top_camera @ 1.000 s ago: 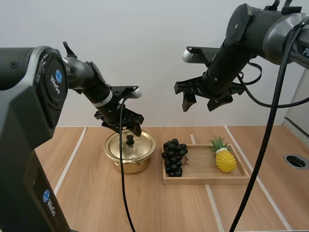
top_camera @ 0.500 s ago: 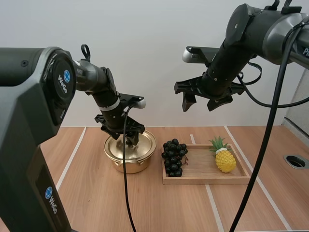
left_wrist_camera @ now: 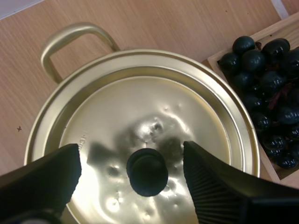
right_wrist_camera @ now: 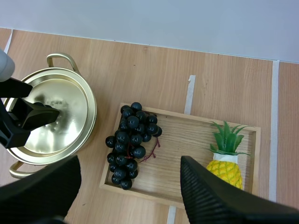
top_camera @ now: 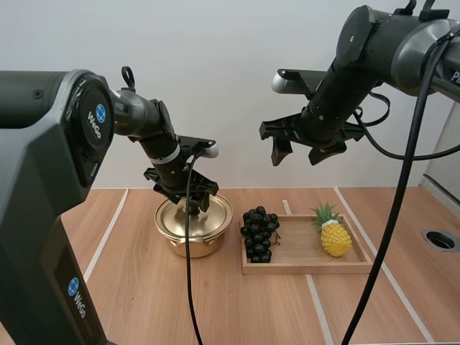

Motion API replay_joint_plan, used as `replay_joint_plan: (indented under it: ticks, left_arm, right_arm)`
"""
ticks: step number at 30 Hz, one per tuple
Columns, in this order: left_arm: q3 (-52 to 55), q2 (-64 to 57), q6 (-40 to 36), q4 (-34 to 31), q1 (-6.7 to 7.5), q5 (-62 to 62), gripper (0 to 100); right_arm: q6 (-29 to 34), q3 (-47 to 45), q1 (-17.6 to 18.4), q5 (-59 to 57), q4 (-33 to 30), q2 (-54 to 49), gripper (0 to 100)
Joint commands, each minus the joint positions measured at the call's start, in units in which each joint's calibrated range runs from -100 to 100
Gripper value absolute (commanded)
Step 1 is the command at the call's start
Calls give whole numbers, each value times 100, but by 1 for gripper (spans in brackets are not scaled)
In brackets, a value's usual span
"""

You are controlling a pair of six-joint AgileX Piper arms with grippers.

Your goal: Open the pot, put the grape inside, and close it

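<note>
A gold pot [top_camera: 194, 226] with its lid [left_wrist_camera: 149, 126] on stands on the table left of a wooden tray [top_camera: 309, 260]. My left gripper [top_camera: 192, 203] hangs open just over the lid, its fingers [left_wrist_camera: 42, 179] on either side of the black knob [left_wrist_camera: 147, 171] without touching it. A bunch of dark grapes [top_camera: 259, 234] lies at the tray's left end [right_wrist_camera: 131, 142]. My right gripper [top_camera: 298, 153] is open, high above the tray, holding nothing. From the right wrist view the pot [right_wrist_camera: 51, 116] sits left of the grapes, with the left gripper over it.
A toy pineapple [top_camera: 335, 233] stands at the tray's right end [right_wrist_camera: 227, 161]. White tape lines [top_camera: 108, 237] cross the wooden table. A round hole [top_camera: 440, 240] sits at the table's far right.
My left gripper has moved down a little over the lid's knob. The right arm has not moved.
</note>
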State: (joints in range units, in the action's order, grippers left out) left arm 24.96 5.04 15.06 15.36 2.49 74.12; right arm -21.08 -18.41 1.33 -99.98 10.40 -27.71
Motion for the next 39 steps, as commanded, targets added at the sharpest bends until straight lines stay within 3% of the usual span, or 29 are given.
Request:
replay_joint_plan:
  ticks: [1, 3, 6, 8, 9, 22, 39]
  left_arm:
    - [19, -6, 40, 132, 15, 6, 100]
    - [19, -6, 40, 132, 15, 241, 99]
    - [19, -6, -51, 107, 15, 552, 51]
    - [19, -6, -276, 41, 15, 588, 9]
    - [19, -6, -364, 16, 15, 588, 0]
    - [-246, -280, -451, 28, 15, -68, 0]
    - [-3163, -2636, -823, -866, 15, 182, 0]
  right_arm:
    - [-17, -21, 7, -2, 41, -86, 100]
    - [-17, -21, 7, -2, 41, -86, 100]
    - [-17, -21, 7, -2, 41, -86, 100]
    - [-17, -21, 7, -2, 41, -86, 100]
    - [-17, -21, 7, -2, 41, -86, 100]
    - [-17, -21, 7, -2, 41, -140, 100]
    - [-17, -21, 7, -2, 52, -138, 100]
